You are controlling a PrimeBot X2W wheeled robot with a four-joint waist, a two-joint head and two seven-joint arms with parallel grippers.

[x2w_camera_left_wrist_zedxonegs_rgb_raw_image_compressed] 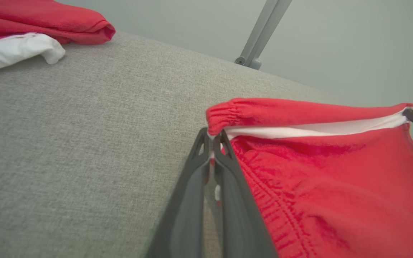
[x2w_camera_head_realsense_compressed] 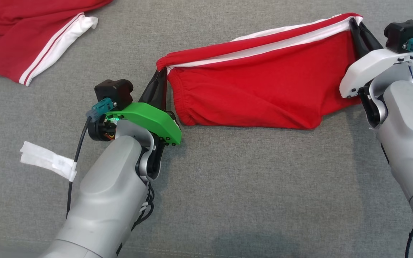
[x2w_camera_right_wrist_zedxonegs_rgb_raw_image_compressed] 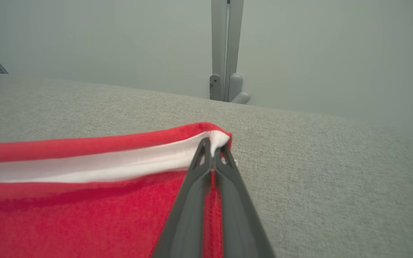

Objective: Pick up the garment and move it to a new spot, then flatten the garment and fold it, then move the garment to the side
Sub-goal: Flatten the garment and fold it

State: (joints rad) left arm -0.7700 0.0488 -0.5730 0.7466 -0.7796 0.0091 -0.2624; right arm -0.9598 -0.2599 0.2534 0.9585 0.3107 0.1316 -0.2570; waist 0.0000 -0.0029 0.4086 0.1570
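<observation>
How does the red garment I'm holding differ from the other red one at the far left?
The held red garment is stretched between the left gripper and right gripper, top edge raised; the far-left garment lies rumpled on the gray fabric surface, ungripped. The held red garment shows a gathered elastic edge; the far-left garment shows a white panel with thin red stripes. Both are red with white trim.

- Reads as a robotics lab or test cell, not a home.
- Work surface (x2w_camera_head_realsense_compressed: 228, 186): broad table under plain grey cloth.
- Behind it: bare pale wall (x2w_camera_right_wrist_zedxonegs_rgb_raw_image_compressed: 335, 53) and a metal frame post (x2w_camera_right_wrist_zedxonegs_rgb_raw_image_compressed: 224, 50), bracketed at the table edge.
- Black cable (x2w_camera_head_realsense_compressed: 78, 147) tagged with white tape (x2w_camera_head_realsense_compressed: 47, 159).
</observation>
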